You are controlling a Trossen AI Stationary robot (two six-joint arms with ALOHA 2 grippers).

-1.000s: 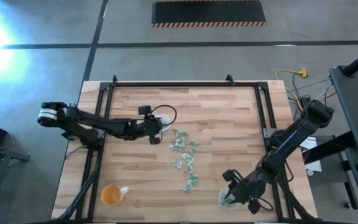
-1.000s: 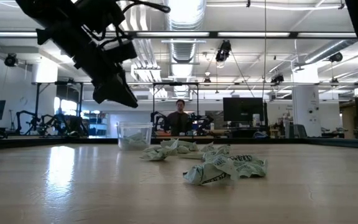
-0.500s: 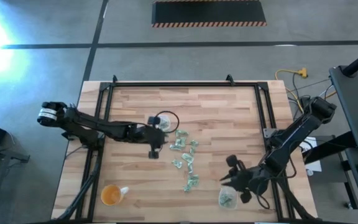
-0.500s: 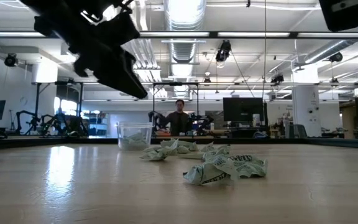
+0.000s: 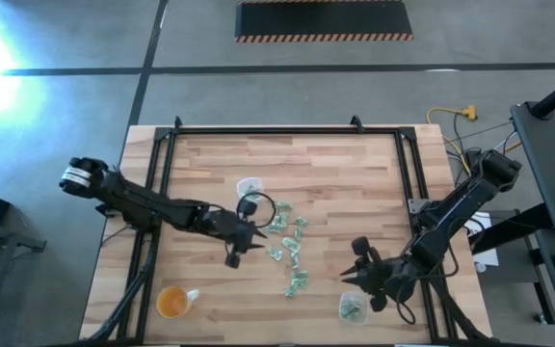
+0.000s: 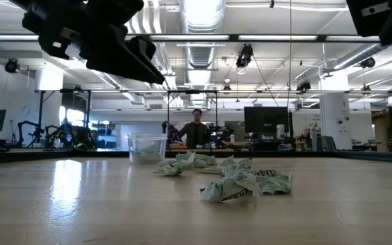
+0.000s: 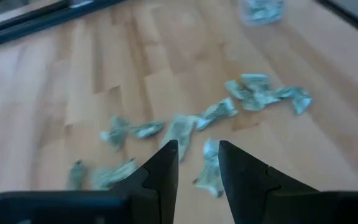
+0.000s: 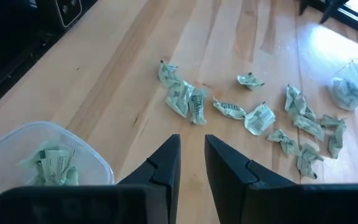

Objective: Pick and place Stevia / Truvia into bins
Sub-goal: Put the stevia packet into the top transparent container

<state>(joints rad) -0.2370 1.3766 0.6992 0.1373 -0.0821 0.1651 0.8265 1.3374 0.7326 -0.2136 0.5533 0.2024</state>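
Several pale green and white Stevia packets (image 5: 288,246) lie scattered flat on the middle of the wooden table; the low view shows them as a crumpled heap (image 6: 245,184). One clear bin (image 5: 249,187) stands just behind and left of them with packets inside. The other clear bin (image 5: 352,306) stands near the right front edge, also holding packets (image 8: 50,160). My left gripper (image 5: 256,234) hovers open just left of the scatter, above the packets (image 7: 197,152). My right gripper (image 5: 351,276) hovers nearly closed between its bin and the packets (image 8: 192,146).
An orange-tinted round cup (image 5: 173,302) stands near the front left corner. A black metal frame (image 5: 287,129) runs along the far and side edges of the table. Bare wood lies left of the packets. A person (image 6: 197,128) stands far behind the table.
My left gripper has swung away from the left bin toward the near edge and the packets, coming to hover beside the scatter. My right gripper has drawn off its bin toward the far edge and the packets, then held still. The packets have not moved.
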